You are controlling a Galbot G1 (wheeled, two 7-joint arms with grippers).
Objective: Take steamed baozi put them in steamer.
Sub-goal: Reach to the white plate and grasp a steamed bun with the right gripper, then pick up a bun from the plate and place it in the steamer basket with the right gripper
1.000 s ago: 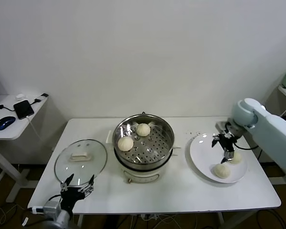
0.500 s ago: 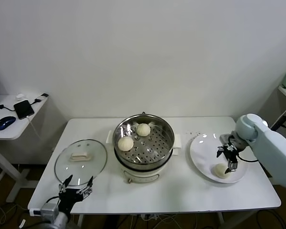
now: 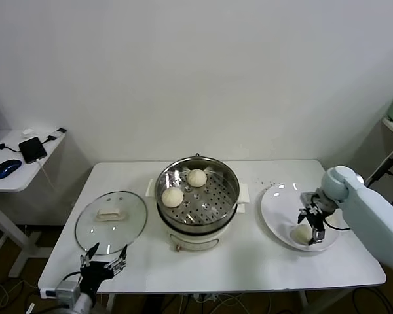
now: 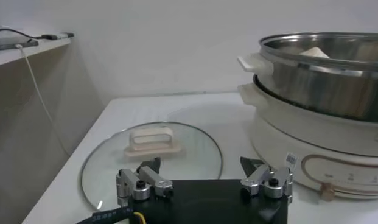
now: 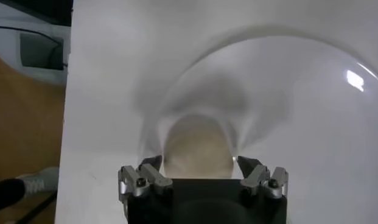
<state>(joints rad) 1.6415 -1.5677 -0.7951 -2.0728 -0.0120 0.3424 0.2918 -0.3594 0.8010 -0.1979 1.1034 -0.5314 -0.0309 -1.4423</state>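
STEP: pick third baozi (image 5: 196, 148) | right gripper (image 3: 312, 230) wide, apparently straddling it, plate (image 3: 275, 212) 3 o'clock of steamer (image 3: 198, 196) | NEXT: close, lift | left gripper (image 3: 99, 269) wide, idle

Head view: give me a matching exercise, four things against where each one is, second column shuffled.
Things:
1. glass lid
2. two buns
3. right gripper
4. left gripper

Places:
A. open over the bun on the white plate
B. inside the steamer
C. flat on the table, left of the steamer
D. at the table's front left edge, idle

Pairs: 1-C, 2-B, 3-A, 4-D
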